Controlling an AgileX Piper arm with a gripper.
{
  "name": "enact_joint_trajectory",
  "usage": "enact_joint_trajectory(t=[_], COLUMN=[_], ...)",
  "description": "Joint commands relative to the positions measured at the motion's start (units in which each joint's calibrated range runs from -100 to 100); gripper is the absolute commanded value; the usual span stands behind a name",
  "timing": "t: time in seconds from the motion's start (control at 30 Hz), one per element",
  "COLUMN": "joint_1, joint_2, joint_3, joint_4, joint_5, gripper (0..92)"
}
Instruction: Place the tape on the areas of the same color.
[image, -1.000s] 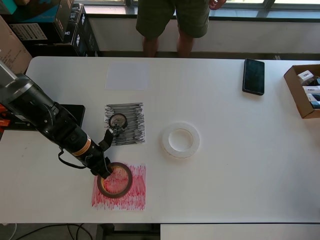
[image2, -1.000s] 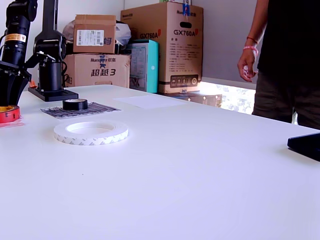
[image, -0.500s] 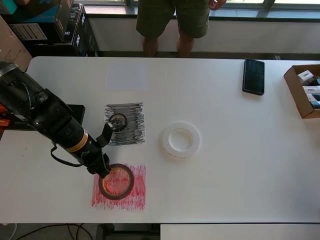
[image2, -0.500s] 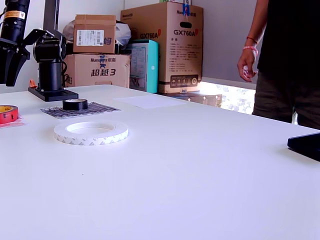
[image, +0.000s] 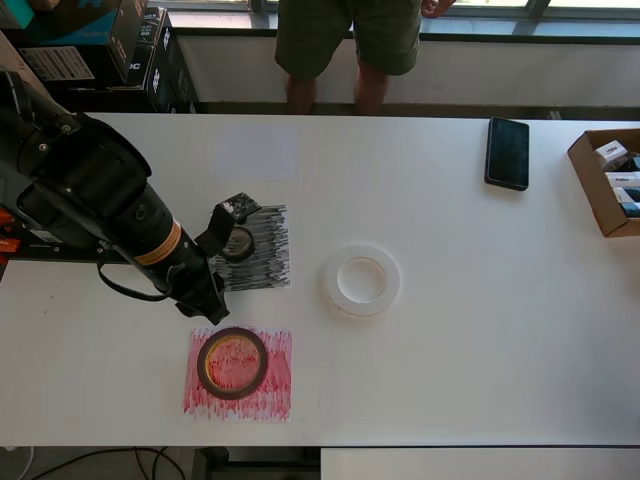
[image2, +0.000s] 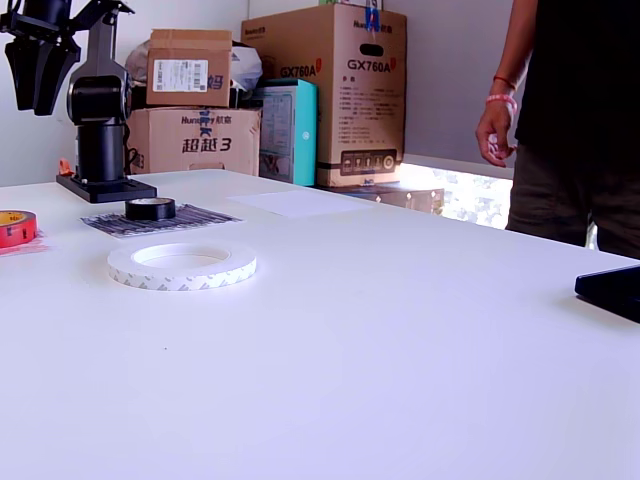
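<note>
The gripper hangs above the desk with its jaws spread and nothing between them. The red roll lies on the red-scribbled sheet, the black roll on the black-scribbled sheet. The white ring rests on bare desk, well apart from the plain white sheet.

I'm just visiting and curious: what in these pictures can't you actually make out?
- The black roll: in the overhead view the claw partly covers it.
- The white sheet: in the overhead view it almost vanishes against the white table.
- The person: both views cut off the head.
- The red roll: the exterior view's left edge clips it.
- The box: the overhead view's right edge crops it; labels are too small to read.
</note>
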Motion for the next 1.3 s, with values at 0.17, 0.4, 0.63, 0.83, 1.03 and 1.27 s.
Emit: enact_joint_trajectory(t=[0.17, 0.4, 0.63, 0.83, 1.03, 1.27], joint_1=[9.02, 12.34, 12.65, 12.89, 12.89, 12.97], joint_2=[1.24, 11.34, 16.86, 20.97, 25.0, 27.05], joint_3=[-2.83, -11.64, -14.37, -13.82, -13.82, -13.82], joint_4=[2.1, -3.67, -10.79, -17.92, -24.71, -26.83], joint_5=[21.06, 32.61, 36.13, 36.13, 36.04, 35.47], gripper=[40.8, 40.8, 40.8, 40.8, 40.8, 41.1])
